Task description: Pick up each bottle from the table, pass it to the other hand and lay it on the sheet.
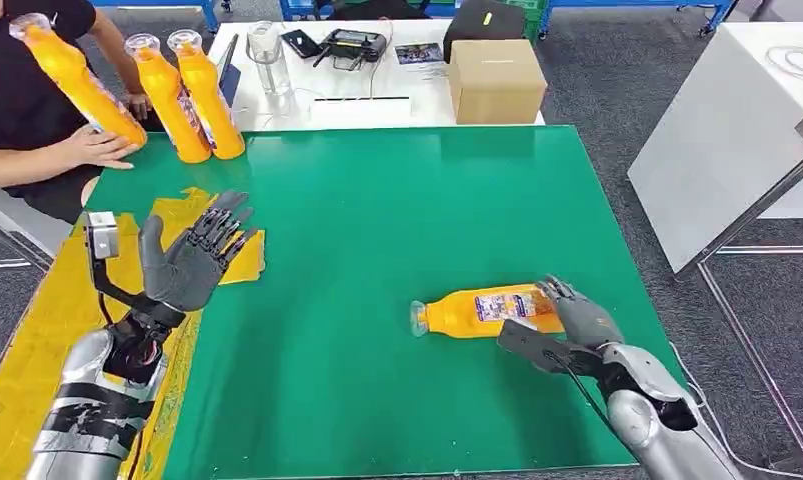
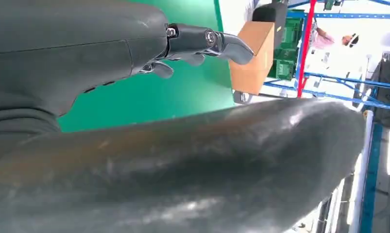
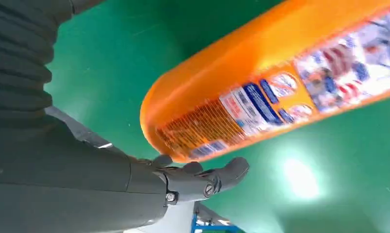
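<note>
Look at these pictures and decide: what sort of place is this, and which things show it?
Probably a robotics lab or workshop. A green work table sits among other tables, one carrying a handheld controller, cables and a cardboard box. Blue metal racking stands behind.

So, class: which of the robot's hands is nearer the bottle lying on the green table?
Right. The right hand is at the bottle's base; the left hand is raised far across the table.

Bottle (image 3: 261,92) neck and cap cut off at right-wrist frame edge
</note>
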You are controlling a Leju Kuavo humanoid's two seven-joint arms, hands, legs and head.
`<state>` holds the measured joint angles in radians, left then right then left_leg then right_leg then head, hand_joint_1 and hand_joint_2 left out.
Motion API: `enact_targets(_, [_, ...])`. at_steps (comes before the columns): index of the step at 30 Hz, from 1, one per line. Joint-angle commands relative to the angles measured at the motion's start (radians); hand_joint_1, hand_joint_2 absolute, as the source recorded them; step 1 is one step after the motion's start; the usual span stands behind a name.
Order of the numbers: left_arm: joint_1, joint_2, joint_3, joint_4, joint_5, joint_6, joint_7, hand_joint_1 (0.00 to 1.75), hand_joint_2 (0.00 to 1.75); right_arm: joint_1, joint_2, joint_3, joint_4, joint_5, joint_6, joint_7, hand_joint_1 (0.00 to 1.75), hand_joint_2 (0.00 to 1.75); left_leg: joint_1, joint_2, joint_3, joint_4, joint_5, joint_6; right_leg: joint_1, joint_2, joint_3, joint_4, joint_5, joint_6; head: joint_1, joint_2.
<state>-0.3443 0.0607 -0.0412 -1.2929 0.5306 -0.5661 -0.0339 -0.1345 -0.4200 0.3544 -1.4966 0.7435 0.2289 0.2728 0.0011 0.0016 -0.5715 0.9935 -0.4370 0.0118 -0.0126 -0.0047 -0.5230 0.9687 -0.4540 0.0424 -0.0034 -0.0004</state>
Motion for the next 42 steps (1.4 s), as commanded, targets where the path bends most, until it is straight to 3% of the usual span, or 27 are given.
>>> enact_targets(1, [-0.08, -0.017, -0.027, 0.116, 0.01, 0.001, 0.004, 0.0, 0.0, -0.081, 0.027, 0.044, 0.16, 0.016, 0.017, -0.015, 0.0, 1.75, 0.001, -0.001, 0.002, 0.0, 0.0, -0.001, 0.001, 0.0, 0.002, -0.001, 0.0, -0.001, 0.0, 0.0])
enact_targets(13, [-0.142, -0.029, -0.054, 0.175, 0.016, -0.005, 0.009, 0.0, 0.0, -0.193, 0.048, 0.146, 0.273, 0.053, 0.061, -0.045, 0.0, 1.75, 0.002, 0.001, 0.001, 0.0, 0.0, -0.001, 0.002, 0.001, 0.002, -0.001, 0.001, -0.001, 0.0, 0.0])
enact_targets(17, [-0.15, -0.034, -0.056, 0.182, 0.015, -0.001, 0.01, 0.0, 0.0, -0.192, 0.047, 0.15, 0.28, 0.053, 0.061, -0.046, 0.0, 1.75, 0.002, 0.0, 0.002, 0.0, 0.0, -0.001, 0.002, 0.0, 0.003, -0.002, 0.001, -0.001, 0.0, 0.0])
enact_targets(24, [-0.231, -0.063, -0.089, 0.279, 0.007, -0.021, -0.005, 0.0, 0.0, -0.215, -0.019, 0.275, 0.337, 0.011, 0.154, -0.123, 0.0, 1.75, 0.002, -0.002, 0.002, 0.0, 0.0, 0.0, 0.002, -0.002, 0.003, -0.001, 0.0, 0.0, 0.0, 0.0])
enact_targets(42, [-0.238, -0.066, -0.093, 0.289, 0.009, -0.026, -0.009, 0.0, 0.0, -0.213, -0.04, 0.294, 0.332, -0.013, 0.183, -0.133, 0.0, 1.75, 0.002, -0.002, 0.004, 0.001, 0.0, 0.0, 0.002, -0.001, 0.006, -0.002, 0.001, 0.0, 0.0, 0.0])
